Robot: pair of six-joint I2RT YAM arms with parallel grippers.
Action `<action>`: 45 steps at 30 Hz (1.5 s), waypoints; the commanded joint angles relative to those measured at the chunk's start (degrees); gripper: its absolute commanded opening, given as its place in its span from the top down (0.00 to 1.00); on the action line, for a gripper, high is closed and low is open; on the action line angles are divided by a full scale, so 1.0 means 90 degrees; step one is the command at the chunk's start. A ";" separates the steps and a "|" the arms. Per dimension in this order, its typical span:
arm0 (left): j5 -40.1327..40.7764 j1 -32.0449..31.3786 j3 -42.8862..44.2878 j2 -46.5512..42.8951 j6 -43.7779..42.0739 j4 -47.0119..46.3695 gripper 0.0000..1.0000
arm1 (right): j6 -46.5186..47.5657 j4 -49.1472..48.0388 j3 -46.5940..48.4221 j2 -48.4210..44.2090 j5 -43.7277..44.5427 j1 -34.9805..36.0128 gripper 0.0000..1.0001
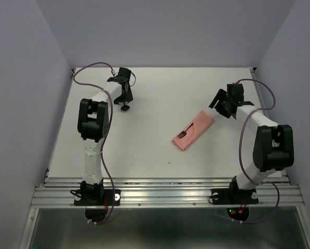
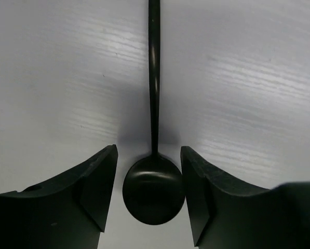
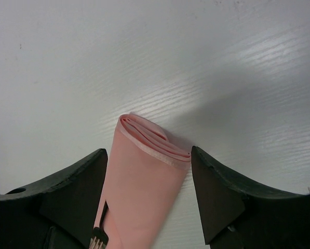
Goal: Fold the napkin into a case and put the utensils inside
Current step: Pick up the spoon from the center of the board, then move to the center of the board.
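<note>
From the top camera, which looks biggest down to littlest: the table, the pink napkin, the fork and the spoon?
1. table
2. pink napkin
3. fork and spoon: both are partly hidden and look too alike to rank.

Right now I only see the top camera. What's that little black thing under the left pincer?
Observer: The left wrist view shows it is the spoon, with its round bowl between the open fingers of the left pincer.
Operator: Which way does its handle go?
Observer: Straight away from the pincer, lying on the table.
Operator: And the right pincer?
Observer: The right pincer is open. In its wrist view the folded end of the case lies between the fingers, showing several stacked pink layers.
</note>
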State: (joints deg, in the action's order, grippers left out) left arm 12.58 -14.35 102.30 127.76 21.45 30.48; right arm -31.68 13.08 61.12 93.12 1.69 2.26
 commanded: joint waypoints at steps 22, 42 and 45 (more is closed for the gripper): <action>-0.0401 0.0305 0.0793 0.0639 -0.0235 -0.0066 1.00 | 0.0083 -0.0067 0.0035 -0.0161 -0.0090 -0.0037 0.31; -0.0167 -0.1860 -0.1181 -0.2682 -0.1133 -0.0643 1.00 | 0.0092 -0.0106 0.0025 -0.0025 -0.0296 -0.0037 0.33; -0.0439 -0.2233 -0.1318 -0.2867 -0.1124 -0.0662 1.00 | 0.0083 -0.0106 0.0035 -0.0015 -0.0286 -0.0037 0.34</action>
State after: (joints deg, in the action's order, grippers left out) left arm 9.67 -30.79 92.55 105.14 13.28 24.62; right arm -31.68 13.26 60.90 93.14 -0.38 2.26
